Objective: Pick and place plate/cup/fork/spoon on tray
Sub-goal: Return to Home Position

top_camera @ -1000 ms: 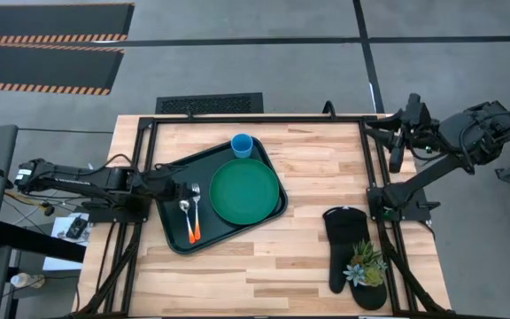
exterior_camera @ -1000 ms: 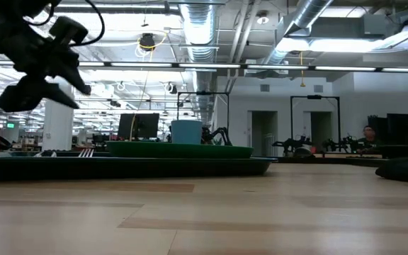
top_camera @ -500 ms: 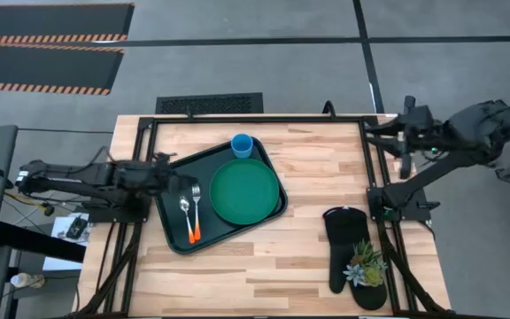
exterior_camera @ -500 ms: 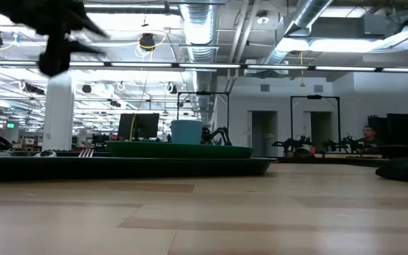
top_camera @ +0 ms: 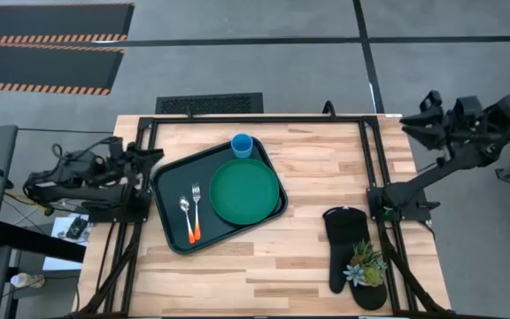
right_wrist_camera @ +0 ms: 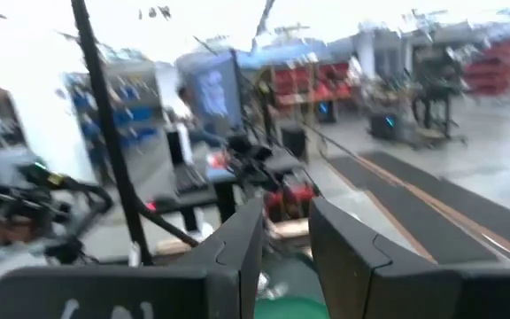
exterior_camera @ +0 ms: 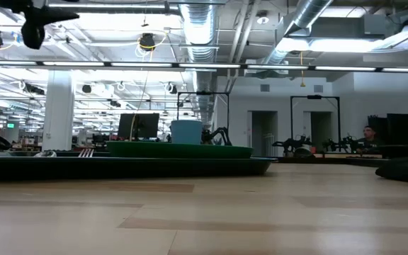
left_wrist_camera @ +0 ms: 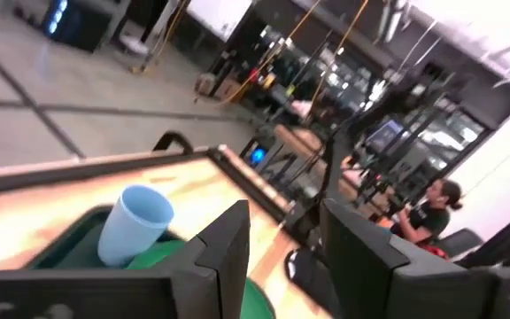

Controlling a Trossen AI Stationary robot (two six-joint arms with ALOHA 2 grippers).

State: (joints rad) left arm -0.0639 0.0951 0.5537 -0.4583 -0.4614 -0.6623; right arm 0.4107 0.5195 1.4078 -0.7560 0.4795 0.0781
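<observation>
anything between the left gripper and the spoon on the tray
Nothing visible does. The left gripper is raised at the left edge of the table; only bare tray lies between it and the spoon, with the fork beyond.

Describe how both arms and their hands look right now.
The left arm and right arm are dark, nearly black, built of jointed tubular links; loose black cable loops show on the left one. The left hand and right hand each have two flat, blocky dark fingers.
</observation>
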